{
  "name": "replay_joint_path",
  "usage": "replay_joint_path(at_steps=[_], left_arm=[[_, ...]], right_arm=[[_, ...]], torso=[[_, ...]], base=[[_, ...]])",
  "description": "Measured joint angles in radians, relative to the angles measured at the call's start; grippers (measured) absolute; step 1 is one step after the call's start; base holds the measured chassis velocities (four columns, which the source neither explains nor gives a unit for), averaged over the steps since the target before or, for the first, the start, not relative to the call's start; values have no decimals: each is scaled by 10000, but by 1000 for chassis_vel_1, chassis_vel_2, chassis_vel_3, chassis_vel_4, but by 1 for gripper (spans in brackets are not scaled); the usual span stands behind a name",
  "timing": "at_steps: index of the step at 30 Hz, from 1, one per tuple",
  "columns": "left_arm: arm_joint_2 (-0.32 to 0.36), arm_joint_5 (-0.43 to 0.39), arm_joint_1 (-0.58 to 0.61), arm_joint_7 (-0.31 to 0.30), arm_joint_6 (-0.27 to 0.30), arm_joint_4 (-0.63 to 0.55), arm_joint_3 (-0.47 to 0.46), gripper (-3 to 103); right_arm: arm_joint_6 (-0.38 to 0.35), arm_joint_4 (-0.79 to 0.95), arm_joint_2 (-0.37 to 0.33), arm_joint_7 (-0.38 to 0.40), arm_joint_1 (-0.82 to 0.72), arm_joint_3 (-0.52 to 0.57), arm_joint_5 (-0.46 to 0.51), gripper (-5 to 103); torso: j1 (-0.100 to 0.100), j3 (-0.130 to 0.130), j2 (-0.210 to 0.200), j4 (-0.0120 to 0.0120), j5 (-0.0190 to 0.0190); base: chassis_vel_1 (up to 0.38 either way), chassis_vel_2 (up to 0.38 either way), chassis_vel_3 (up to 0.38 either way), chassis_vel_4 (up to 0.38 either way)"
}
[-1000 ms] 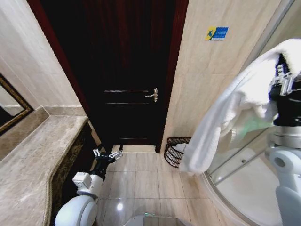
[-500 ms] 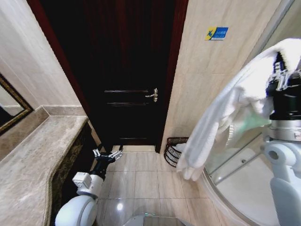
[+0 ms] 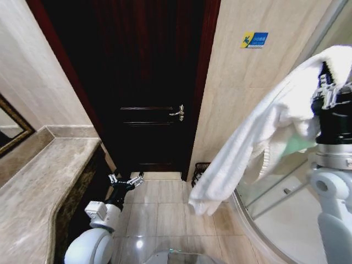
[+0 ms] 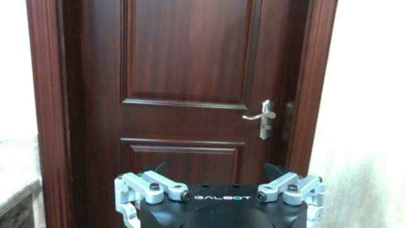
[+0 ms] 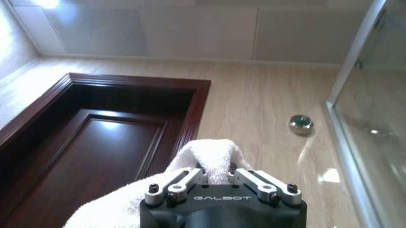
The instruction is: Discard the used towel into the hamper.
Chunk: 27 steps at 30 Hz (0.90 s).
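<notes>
1. The left gripper [image 3: 126, 181] is hanging low at the robot's left side, just beside the stone counter [image 3: 44, 187] and pointing toward the dark wooden door [image 3: 146, 82]. In the left wrist view its fingers [image 4: 152, 183] are standing spread apart with nothing between them. This arm is idling.

2. The hamper [image 3: 199, 169] is sitting on the tiled floor [image 3: 165, 212] in the corner between the door frame and the beige wall [image 3: 242, 93]. A small patch of its dark wire weave is showing; the rest is lying behind the hanging cloth, so its opening cannot be inspected.

3. The towel [image 3: 258, 137] is draping from the right gripper [image 3: 329, 91], which is raised high on the robot's right, close to the glass shower enclosure [image 3: 275, 192]. The towel's long axis is running down and toward the robot's left, with the loose lower end hanging just in front of the hamper as seen from the head camera.

4. In the right wrist view the right gripper [image 5: 216, 183] is pinching a fold of the towel [image 5: 206, 159] between nearly closed fingers.

5. The towel is looking white, thick, looped and limp, with folds bunching near the grip.

6. Governing relation: the hamper is lying below, forward and to the left of the right gripper. The left gripper is nearer the hamper, but the right arm is carrying the load. Judgement: the cloth still needs bringing over the rim before release.
</notes>
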Motion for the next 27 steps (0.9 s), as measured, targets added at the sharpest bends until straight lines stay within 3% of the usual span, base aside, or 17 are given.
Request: replay_joint_path(at_steps=[7, 14, 27], left_arm=[[0, 0, -2, 0, 0, 1, 0, 100], [0, 0, 3, 0, 0, 0, 0, 100], [0, 0, 0, 0, 0, 0, 1, 100]], right_arm=[[57, -215, -279, 6, 249, 68, 0, 10], [336, -1398, -1005, -50, 1265, -150, 4, 10], [791, -3041, -1414, -116, 3575, -1738, -249, 10]], torso=[[17, 6, -7, 0, -1], [-4, 1, -4, -3, 3], [4, 2, -2, 1, -2]], base=[[-167, 192, 162, -158], [5, 4, -3, -12], [8, -7, -12, 8]])
